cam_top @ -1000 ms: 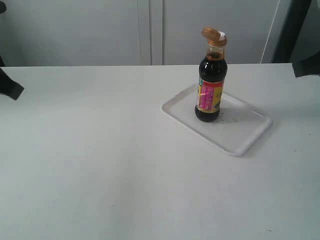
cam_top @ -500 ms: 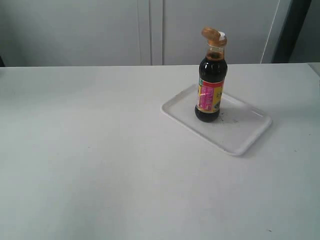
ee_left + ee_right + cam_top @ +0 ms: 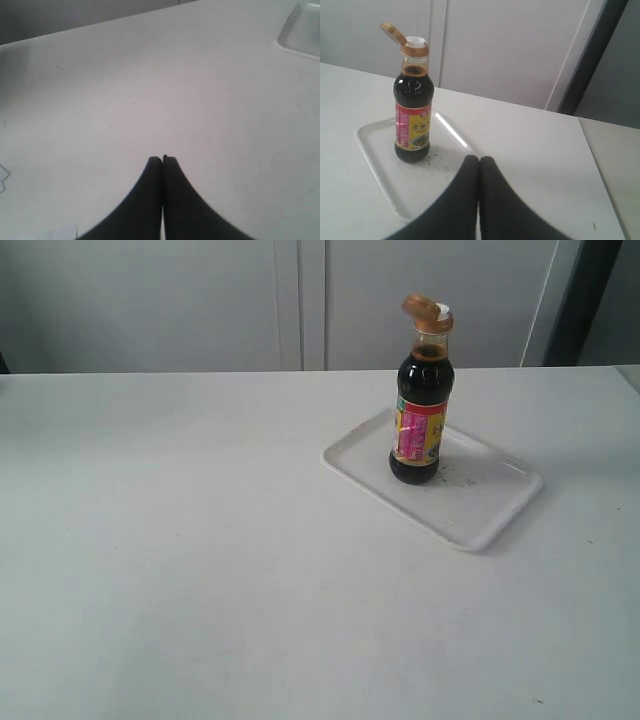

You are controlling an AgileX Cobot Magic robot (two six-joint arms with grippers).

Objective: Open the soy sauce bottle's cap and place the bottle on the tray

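Where bottle stands: the bottle point(image 3: 418, 430) is upright on the tray point(image 3: 490, 510), base flat on the tray floor, toward the far left part and inside the rim.
Cap: cap point(image 3: 427, 312) has its lid flipped back on the hinge and tilted up beside the neck; white spout exposed.
Tray: lies on the counter point(image 3: 200, 540), right of centre in the exterior view and set at an angle; faint dark specks near the bottle's base.
Left fingers: left fingers point(image 3: 147, 195) pressed together, nothing between them; over bare counter, with only a corner of the tray at the edge of the wrist view, well apart.
Right fingers: right fingers point(image 3: 465, 190) pressed together, empty; bottle and tray ahead of them, not touching.
Change: a second ago dark arm parts showed at both side edges of the exterior view; now neither shows there. Bottle, cap and tray sit the same across that span.
Meaning: both halves of the task look done, lid open and bottle on the tray. The arms clearing out reads as the close of the job, no further handling called for.
Risk: open bottle would spill if knocked; nothing is near it.
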